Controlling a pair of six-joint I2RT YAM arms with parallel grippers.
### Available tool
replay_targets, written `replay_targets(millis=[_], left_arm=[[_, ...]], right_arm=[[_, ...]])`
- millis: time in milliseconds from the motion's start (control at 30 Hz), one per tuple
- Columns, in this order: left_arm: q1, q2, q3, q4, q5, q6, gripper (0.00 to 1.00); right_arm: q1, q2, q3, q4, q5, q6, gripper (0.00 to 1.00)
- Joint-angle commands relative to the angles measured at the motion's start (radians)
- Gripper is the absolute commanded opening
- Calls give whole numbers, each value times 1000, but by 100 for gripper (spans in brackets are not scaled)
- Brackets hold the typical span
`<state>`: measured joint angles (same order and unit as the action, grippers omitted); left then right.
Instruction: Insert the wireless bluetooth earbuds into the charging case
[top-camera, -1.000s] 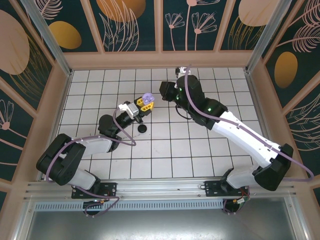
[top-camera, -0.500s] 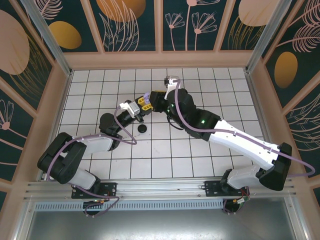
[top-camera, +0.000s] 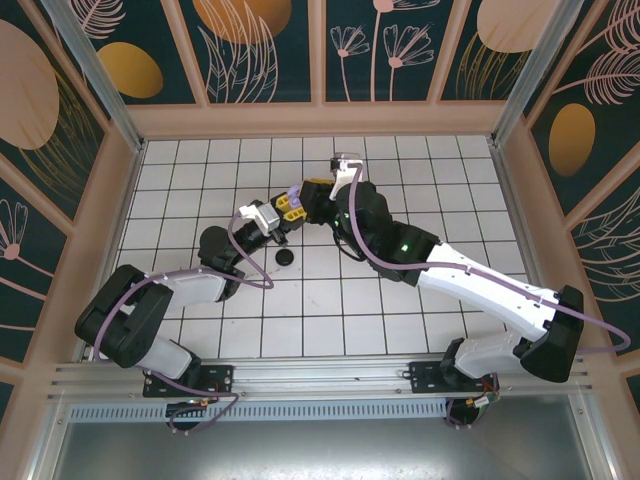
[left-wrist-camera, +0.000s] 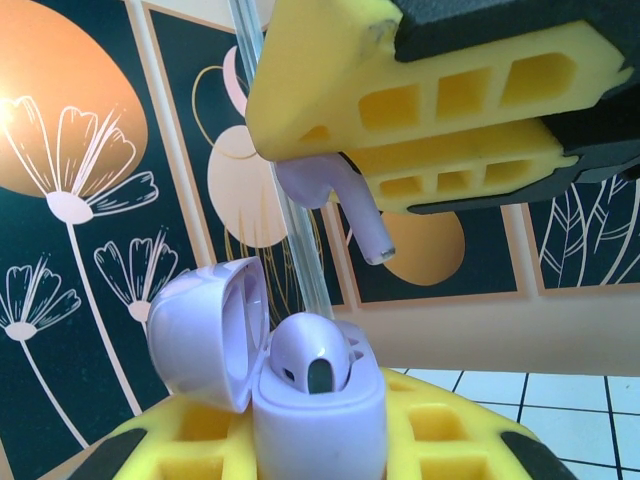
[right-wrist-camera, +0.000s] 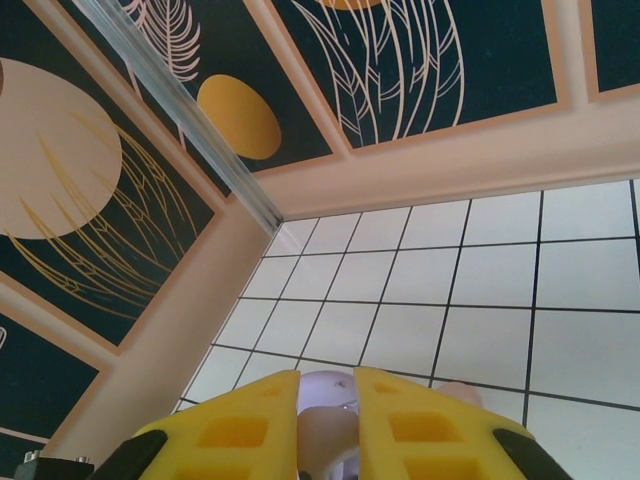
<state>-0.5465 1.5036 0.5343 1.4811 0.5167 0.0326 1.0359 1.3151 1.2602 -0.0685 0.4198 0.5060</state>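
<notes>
**A:** What does the left wrist camera give?

**B:** The left tool (left-wrist-camera: 320, 445) pinches the glossy lilac charging case (left-wrist-camera: 318, 425). Its lid (left-wrist-camera: 200, 335) is swung to nine o'clock, with one rounded bud (left-wrist-camera: 305, 358) seated inside. At twelve o'clock the right tool (left-wrist-camera: 325, 150), of ribbed yellow foam, clamps a lilac earbud (left-wrist-camera: 362, 222), stem down.

**A:** And the right wrist?

**B:** A pale lilac sliver wedged in that tool, probably the same earbud. Overhead, both tools meet above the white tiled desk (top-camera: 330, 320).
</notes>
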Motion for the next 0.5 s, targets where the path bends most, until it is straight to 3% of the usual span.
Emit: replay_targets(millis=[0, 467], left_arm=[[-6, 1, 29, 41, 20, -19, 0], [-6, -2, 32, 56, 27, -33, 0]], right_arm=[[9, -16, -15, 54, 23, -9, 19], [-17, 28, -22, 67, 8, -4, 19]])
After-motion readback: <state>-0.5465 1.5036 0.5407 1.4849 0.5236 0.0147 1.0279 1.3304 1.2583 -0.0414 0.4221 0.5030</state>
